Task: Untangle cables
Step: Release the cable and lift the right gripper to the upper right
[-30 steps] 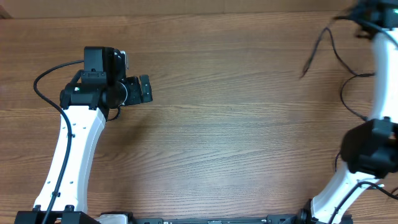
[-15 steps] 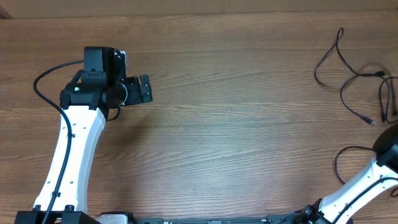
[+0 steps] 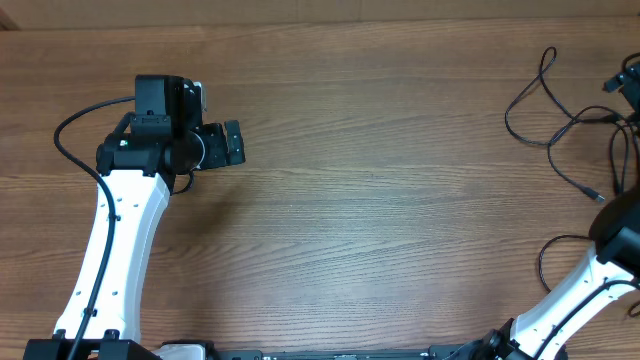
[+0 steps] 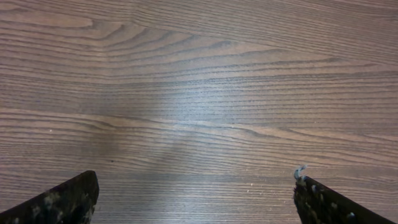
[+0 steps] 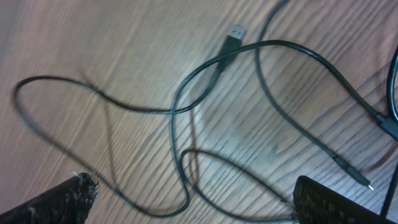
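The cables [image 3: 548, 108] are thin black cords lying in loose, crossing loops on the wooden table at the far right. In the right wrist view the cables [image 5: 186, 102] spread below me, with a USB plug [image 5: 231, 42] at the top and a small plug [image 5: 359, 178] at the right. My right gripper [image 5: 196, 202] hangs open above them with nothing between its fingers. In the overhead view it [image 3: 630, 78] shows only at the right edge. At the table's left my left gripper [image 3: 240, 143] is open over bare wood, its fingertips [image 4: 68, 202] wide apart.
The right arm's white link [image 3: 615, 235] and its thicker black wire [image 3: 548, 262] sit just in front of the cables. The table's back edge [image 3: 300, 24] runs along the top. Bare wood [image 3: 400, 200] lies between the two arms.
The right gripper has gone from shut to open. The cables, lifted a second ago, now lie spread on the table. The right arm has moved lower. The left arm is still.
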You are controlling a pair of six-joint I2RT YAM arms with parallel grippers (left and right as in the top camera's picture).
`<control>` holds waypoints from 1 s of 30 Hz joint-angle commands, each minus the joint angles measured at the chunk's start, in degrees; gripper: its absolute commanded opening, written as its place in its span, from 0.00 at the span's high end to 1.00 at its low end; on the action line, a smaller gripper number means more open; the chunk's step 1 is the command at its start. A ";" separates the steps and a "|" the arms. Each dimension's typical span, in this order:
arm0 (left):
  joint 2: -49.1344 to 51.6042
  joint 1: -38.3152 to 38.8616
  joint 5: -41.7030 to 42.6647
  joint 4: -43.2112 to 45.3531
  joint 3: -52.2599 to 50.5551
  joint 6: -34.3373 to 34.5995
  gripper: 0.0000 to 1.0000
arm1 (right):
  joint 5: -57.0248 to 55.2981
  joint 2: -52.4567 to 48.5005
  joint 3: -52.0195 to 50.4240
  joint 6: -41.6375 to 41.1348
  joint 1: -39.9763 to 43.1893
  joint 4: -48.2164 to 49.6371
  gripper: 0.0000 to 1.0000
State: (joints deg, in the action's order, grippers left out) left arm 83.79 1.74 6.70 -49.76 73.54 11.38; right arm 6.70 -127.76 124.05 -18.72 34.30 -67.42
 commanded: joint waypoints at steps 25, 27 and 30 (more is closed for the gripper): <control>-0.63 -0.22 0.37 0.09 0.48 -1.09 0.00 | -0.74 15.50 0.04 2.67 -31.41 -15.54 0.00; -0.63 -0.22 0.37 0.09 0.48 -1.09 0.00 | -0.52 15.52 0.04 2.36 -32.54 -16.35 0.00; -0.63 -0.22 0.37 0.09 0.48 -1.11 0.00 | -0.17 15.52 0.04 2.29 -33.97 -16.70 0.00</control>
State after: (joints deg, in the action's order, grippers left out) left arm 83.79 1.74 6.70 -49.76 73.54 11.38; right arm 6.61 -112.77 124.05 -16.45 1.41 -84.12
